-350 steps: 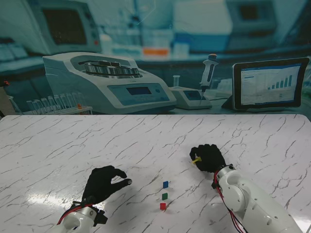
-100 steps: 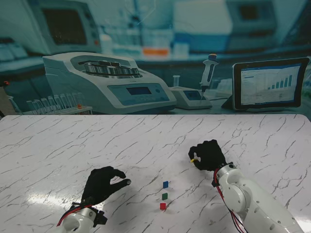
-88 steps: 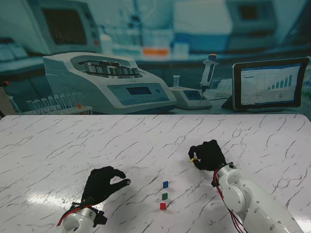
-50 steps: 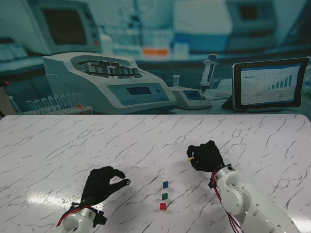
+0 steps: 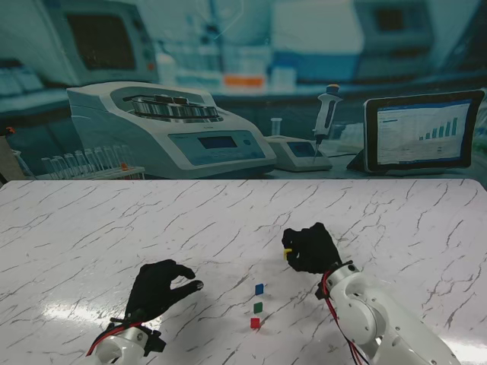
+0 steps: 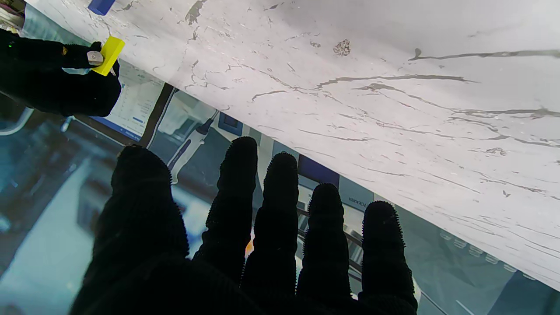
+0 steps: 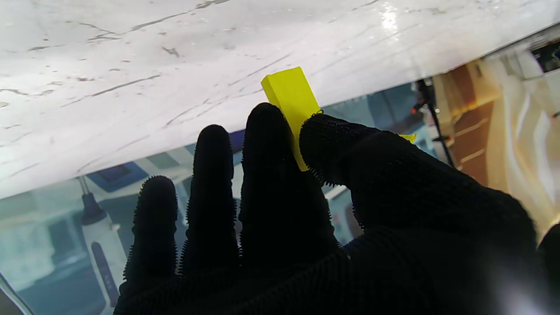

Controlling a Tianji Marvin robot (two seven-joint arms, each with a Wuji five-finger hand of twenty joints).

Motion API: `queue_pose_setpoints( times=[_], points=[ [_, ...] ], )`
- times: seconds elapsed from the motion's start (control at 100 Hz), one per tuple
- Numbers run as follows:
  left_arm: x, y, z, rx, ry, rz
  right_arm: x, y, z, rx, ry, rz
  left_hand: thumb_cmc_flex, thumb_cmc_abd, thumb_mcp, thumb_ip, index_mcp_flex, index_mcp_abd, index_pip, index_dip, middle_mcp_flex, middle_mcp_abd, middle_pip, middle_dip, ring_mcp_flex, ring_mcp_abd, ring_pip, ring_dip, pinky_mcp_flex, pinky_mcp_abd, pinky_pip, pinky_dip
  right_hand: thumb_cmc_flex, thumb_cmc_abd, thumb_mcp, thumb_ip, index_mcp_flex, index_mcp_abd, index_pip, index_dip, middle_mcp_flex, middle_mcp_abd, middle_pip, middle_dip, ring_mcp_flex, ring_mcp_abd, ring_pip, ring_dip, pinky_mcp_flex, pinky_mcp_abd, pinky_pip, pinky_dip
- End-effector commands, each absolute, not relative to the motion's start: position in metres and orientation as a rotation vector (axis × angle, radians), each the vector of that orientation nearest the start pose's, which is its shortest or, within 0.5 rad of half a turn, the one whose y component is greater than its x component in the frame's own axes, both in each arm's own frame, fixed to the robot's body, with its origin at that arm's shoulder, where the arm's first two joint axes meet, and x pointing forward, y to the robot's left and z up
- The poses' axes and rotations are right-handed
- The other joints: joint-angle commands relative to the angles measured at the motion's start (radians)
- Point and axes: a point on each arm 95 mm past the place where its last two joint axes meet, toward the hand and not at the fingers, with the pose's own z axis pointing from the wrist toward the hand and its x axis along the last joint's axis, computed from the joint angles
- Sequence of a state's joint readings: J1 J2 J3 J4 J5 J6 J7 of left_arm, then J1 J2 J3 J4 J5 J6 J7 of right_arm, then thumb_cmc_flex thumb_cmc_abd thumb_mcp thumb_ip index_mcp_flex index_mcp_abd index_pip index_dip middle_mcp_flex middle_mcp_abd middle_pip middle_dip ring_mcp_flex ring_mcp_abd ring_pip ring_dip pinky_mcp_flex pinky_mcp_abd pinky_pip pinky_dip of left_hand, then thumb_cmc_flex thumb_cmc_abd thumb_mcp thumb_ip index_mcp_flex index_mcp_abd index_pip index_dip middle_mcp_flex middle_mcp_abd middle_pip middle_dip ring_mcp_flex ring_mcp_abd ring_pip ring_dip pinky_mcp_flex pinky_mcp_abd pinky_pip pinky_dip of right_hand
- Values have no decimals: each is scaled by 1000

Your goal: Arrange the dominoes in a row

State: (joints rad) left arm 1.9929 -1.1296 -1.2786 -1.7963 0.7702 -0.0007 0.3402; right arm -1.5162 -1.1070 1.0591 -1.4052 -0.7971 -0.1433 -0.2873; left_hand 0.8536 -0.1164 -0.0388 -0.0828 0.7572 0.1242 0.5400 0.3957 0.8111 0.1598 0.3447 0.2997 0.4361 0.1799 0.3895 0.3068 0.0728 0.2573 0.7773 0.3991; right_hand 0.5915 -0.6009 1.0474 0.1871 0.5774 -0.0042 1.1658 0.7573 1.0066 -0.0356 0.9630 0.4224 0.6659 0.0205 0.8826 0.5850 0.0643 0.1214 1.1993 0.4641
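The yellow domino point(image 7: 289, 94) is pinched between thumb and forefinger of the right robot hand point(image 5: 308, 249), clear of the surface point(image 5: 91, 228), its long axis running out along the fingers. Three dominoes are already placed: blue point(image 5: 259, 289), green point(image 5: 258, 307), red point(image 5: 255, 323), aligned far-to-near. One placement appears left. The left robot hand point(image 5: 160, 287) is spread, holding nothing.

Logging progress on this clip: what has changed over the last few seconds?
The right robot hand, shut on the yellow domino, has carried it left toward the row of blue, green and red dominoes. The row has not moved, and the left robot hand remains empty.
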Motion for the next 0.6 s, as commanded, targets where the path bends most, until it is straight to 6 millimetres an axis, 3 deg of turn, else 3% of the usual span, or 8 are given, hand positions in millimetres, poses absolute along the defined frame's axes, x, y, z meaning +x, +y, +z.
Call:
queue_pose_setpoints(
  times=[0.0, 0.59],
  points=[
    [272, -8, -363, -1531, 1146, -1723, 383, 37, -374, 1295, 1403, 1787, -11, 13, -22, -16, 17, -17, 1, 16, 8, -13, 13, 15, 19, -15, 11, 13, -7, 3, 34, 17, -14, 16, 35, 43, -15, 20, 71, -5, 21, -32, 24, -9, 23, -27, -6, -6, -1, -18, 30, -7],
    [269, -8, -365, -1524, 1141, -1731, 372, 74, -383, 1325, 1491, 1813, -11, 13, -21, -16, 17, -17, -1, 15, 8, -13, 12, 15, 19, -14, 11, 13, -8, 4, 33, 16, 35, 45, -36, -18, -35, 38, 44, -27, -11, -11, -1, -22, -11, -17, -21, -13, -18, -19, 24, -10]
  ],
)
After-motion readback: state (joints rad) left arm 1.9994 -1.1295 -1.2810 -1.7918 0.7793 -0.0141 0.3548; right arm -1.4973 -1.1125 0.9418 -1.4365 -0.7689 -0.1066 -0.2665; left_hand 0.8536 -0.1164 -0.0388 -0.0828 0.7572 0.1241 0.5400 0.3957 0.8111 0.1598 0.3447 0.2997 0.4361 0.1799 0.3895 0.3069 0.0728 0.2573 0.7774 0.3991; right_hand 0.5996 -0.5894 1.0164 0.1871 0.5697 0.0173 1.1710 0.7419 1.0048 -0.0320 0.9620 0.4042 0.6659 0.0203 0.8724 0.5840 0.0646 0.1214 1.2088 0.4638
